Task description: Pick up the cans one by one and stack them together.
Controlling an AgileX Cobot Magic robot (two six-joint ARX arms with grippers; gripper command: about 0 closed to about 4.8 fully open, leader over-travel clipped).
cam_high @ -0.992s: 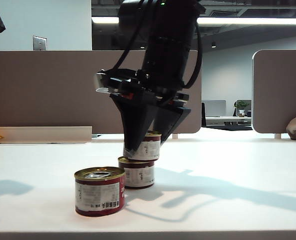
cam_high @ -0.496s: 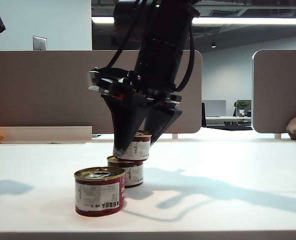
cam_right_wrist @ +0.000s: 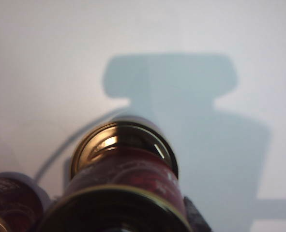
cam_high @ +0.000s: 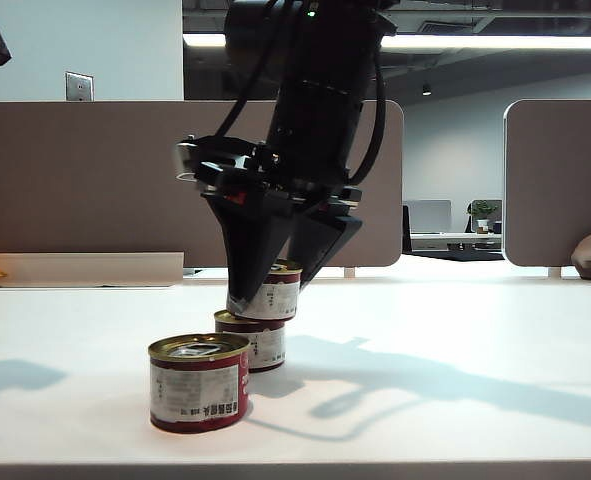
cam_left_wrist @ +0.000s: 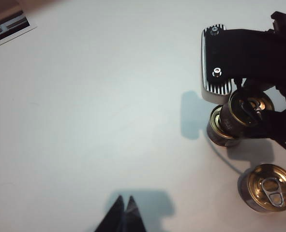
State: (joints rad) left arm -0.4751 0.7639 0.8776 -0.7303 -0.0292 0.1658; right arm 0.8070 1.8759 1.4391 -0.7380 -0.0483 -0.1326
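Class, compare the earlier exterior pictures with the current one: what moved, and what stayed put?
The right gripper, shut on the upper can, shifted left, and the lower can beneath it slid left too. Nothing was released. The front can stayed where it was on the table; the left gripper is shut, apart from the cans.

White surface across the lower frame, brown partition panels behind. Pale wall with switch plate upper left. Ceiling strip lights along the top, office desks far right.
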